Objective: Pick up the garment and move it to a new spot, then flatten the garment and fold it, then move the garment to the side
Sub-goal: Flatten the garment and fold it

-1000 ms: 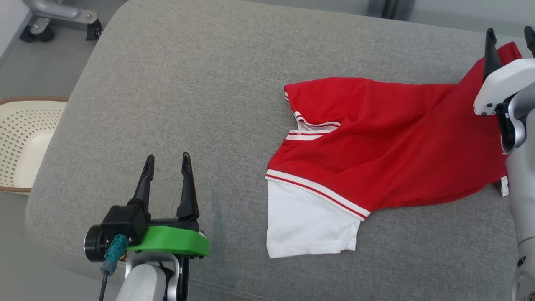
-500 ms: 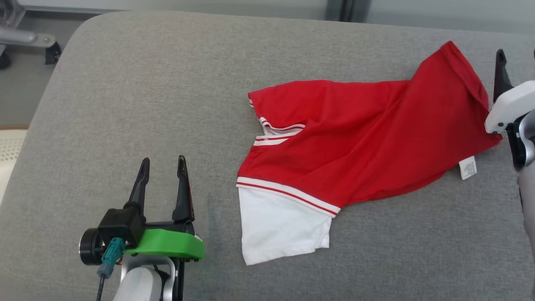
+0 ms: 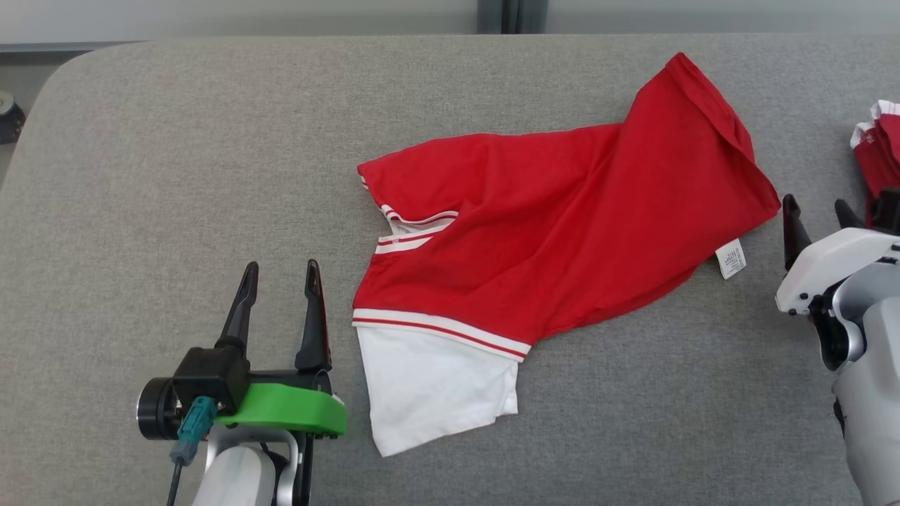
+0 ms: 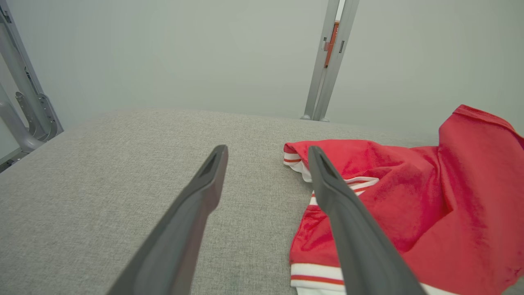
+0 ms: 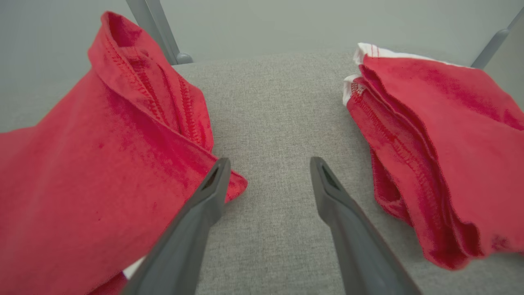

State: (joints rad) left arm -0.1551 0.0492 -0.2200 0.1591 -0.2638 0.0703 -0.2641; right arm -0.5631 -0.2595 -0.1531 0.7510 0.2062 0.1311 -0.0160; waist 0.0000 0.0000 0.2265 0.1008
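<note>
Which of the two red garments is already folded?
The small red-and-white bundle at the right edge, stacked in layers; the large red shirt lies spread out.

- The folded garment (image 3: 879,151) runs off the head view's right edge, its lower part behind the right gripper (image 3: 815,204).
- The print on the shirt's (image 3: 562,239) label (image 3: 732,258) is too small to read.
- The left wrist view cuts the shirt at its right and bottom edges.
</note>
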